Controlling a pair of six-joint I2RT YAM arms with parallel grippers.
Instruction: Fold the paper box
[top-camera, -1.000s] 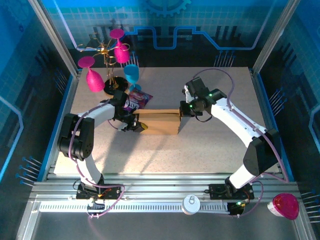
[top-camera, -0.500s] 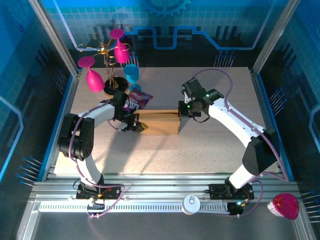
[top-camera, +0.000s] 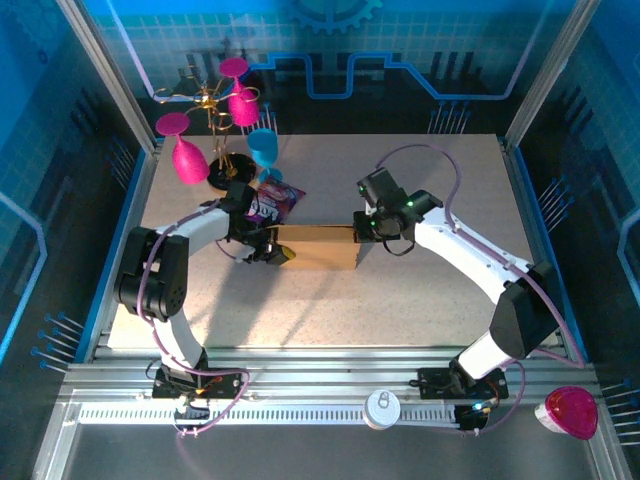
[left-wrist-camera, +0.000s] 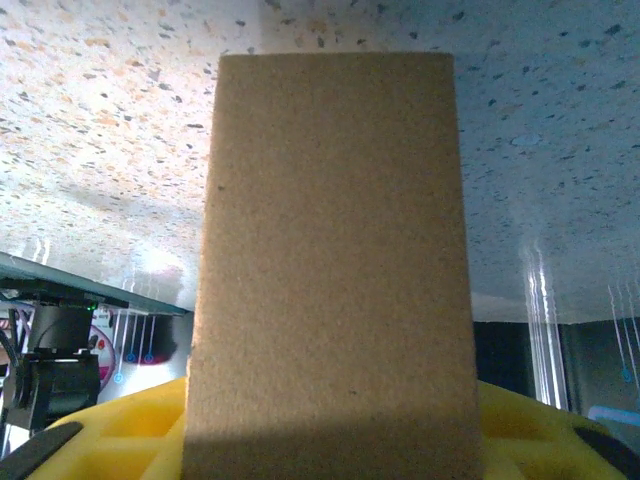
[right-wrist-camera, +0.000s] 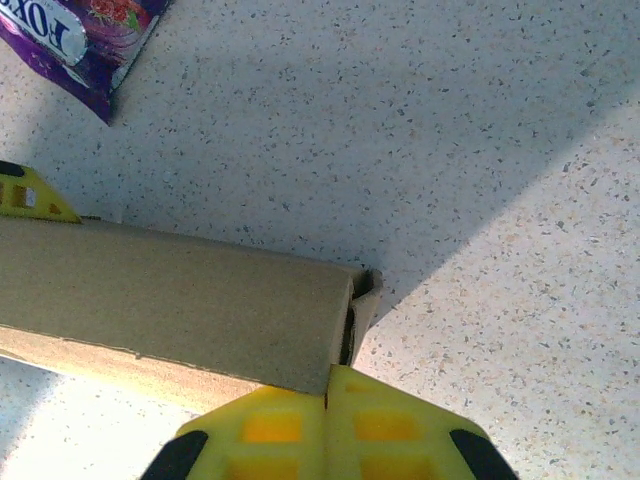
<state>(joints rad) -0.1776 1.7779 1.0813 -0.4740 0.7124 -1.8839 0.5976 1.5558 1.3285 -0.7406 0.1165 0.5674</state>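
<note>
Paper box (top-camera: 315, 248) lies between clenched right jaws and left jaws, grip unclear.

Bright overhead light, hard shadows, sharp focus

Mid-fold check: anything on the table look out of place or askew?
The purple snack packet lies just beyond the paper box's left end, apart from it, and has no part in the fold. At the box's right end a small flap sticks out rather than lying flush.
</note>
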